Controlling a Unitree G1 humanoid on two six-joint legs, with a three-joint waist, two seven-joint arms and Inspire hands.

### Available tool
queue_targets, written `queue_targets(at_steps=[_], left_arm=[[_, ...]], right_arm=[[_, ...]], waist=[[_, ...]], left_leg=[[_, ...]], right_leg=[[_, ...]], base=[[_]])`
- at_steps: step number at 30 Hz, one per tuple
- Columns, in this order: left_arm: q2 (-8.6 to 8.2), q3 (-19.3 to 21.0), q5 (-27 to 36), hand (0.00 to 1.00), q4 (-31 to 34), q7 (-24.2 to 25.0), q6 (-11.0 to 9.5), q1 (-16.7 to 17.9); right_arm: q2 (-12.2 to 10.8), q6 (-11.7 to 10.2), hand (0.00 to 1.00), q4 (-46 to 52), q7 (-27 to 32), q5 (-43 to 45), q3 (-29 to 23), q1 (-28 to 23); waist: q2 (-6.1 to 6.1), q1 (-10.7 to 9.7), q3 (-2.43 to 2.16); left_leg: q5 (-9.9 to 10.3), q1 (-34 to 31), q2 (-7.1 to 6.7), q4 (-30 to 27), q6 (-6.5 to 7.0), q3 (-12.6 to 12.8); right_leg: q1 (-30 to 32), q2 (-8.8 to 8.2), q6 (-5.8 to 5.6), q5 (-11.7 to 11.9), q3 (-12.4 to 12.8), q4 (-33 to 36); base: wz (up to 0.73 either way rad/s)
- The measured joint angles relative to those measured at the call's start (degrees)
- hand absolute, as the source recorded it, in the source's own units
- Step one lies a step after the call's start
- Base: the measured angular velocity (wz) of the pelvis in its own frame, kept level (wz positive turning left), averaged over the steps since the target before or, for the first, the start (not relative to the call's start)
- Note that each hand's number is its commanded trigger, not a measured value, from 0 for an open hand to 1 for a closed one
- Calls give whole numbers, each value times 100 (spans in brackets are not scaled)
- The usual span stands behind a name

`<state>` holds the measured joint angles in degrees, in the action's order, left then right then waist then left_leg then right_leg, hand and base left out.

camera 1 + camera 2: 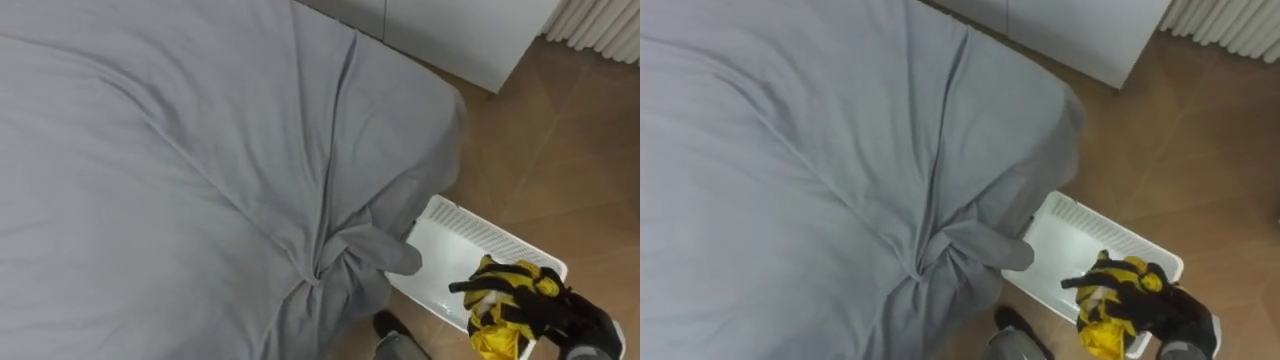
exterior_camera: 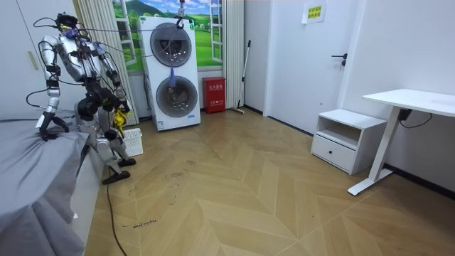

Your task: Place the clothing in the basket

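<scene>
A yellow and black garment [image 1: 507, 287] [image 1: 1106, 292] hangs bunched over the near right end of a white slatted basket [image 1: 447, 248] [image 1: 1065, 235]. My right hand [image 1: 562, 312] [image 1: 1168, 312] is shut on it, dark fingers curled round the cloth. The basket stands on the wood floor against the bed's corner. In the room view I stand between the bed and the basket [image 2: 133, 141], with the garment [image 2: 119, 118] at hip height. My left hand [image 2: 51, 128] reaches down to the grey bedcover there.
A grey bedcover [image 1: 170, 170] with a gathered crease covers the left and middle. White cabinet fronts [image 1: 460, 35] stand beyond the bed. In the room view a stacked washer and dryer [image 2: 172, 75] and a red box [image 2: 213, 94] stand nearby.
</scene>
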<state>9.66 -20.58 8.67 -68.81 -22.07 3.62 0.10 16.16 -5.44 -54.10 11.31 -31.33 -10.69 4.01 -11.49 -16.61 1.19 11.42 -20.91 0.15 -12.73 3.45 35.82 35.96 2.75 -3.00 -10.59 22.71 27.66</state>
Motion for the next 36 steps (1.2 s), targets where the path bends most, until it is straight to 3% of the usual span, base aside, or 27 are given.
queue_targets(at_steps=[16, 22, 29, 32, 34, 35, 36], left_arm=[[18, -96, 87, 0, -20, 23, -83, -59], [40, -105, 122, 0, -173, 23, -276, -42], [89, -87, 193, 0, -127, 118, -365, -27], [134, -85, 193, 0, 24, 134, -392, 103], [140, -34, 193, 0, 27, 146, -395, 146], [140, 22, 185, 0, 31, 166, -399, 149], [153, 39, 180, 0, 75, 184, -402, 163]], right_arm=[[-12, -18, 0, -195, -214, -53, 46, -85], [-11, -40, 0, -180, -283, -84, 64, -85], [-21, -65, 0, -193, -282, -85, 81, -100], [-24, -80, 0, -300, -338, -87, 144, -106], [-40, -77, 0, -432, -420, -88, 151, -139], [-46, -78, 0, -438, -466, -89, 148, -226], [-46, -75, 0, -440, -513, -88, 143, -320]], waist=[[93, -28, 55], [161, -43, 51], [164, -29, 30], [212, -1, 12], [285, -6, 37], [275, -26, 17], [302, -25, 26]], left_leg=[[-23, 7, -92, -3, 45, -168], [-23, 52, -87, -4, 45, -225], [-25, 196, -76, 9, 47, -482], [-26, 326, -64, 15, 47, -507], [-25, 440, -49, 25, 46, -557], [-26, 474, -49, 24, 44, -646], [-26, 516, -49, 24, 44, -724]], right_leg=[[3, -94, -34, -70, -87, 114], [-85, -93, -29, -72, -109, 86], [-389, -173, -7, -64, -362, -103], [-551, -184, -3, -71, -411, -150], [-718, -193, 10, -75, -477, -224], [-808, -223, 25, -84, -570, -274], [-894, -236, 27, -87, -623, -309]], base=[[3], [2], [15], [8], [14], [29], [32]])
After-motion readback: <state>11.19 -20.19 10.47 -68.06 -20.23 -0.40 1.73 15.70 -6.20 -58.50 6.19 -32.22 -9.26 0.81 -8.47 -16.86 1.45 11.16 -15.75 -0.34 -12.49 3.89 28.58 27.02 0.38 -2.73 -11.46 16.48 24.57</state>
